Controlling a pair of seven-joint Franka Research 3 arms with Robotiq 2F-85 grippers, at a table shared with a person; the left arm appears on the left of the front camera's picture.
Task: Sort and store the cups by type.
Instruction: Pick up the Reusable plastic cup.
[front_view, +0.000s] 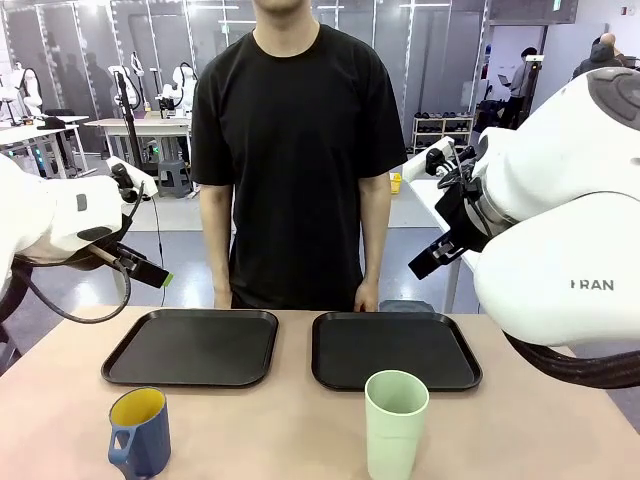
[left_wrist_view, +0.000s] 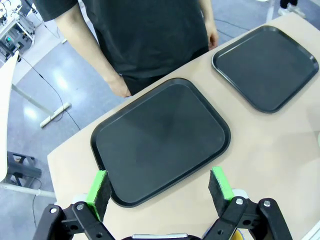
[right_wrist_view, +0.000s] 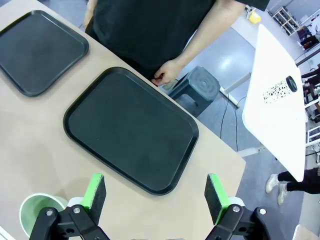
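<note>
Cups stand well apart along the near edge of the table (front_view: 290, 435). The blue mug (front_view: 139, 433) with its yellow inside is toward the left corner, its handle on its left. The taller mint-green tumbler (front_view: 396, 424) is right of the middle, just before the near rim of the right tray (front_view: 395, 350). Both are upright, and nothing touches them. Higher up, the left gripper (left_wrist_view: 160, 182) holds its green pads spread wide with nothing between them, above the near edge of the left tray (front_view: 190, 347). The right gripper (right_wrist_view: 155, 192) is spread the same way near the right tray's near rim. The two black trays lie side by side with a narrow gap between them. At the far edge stands a person (front_view: 298, 150) in a black shirt, hands (front_view: 366, 297) hanging by the table's rim.
</note>
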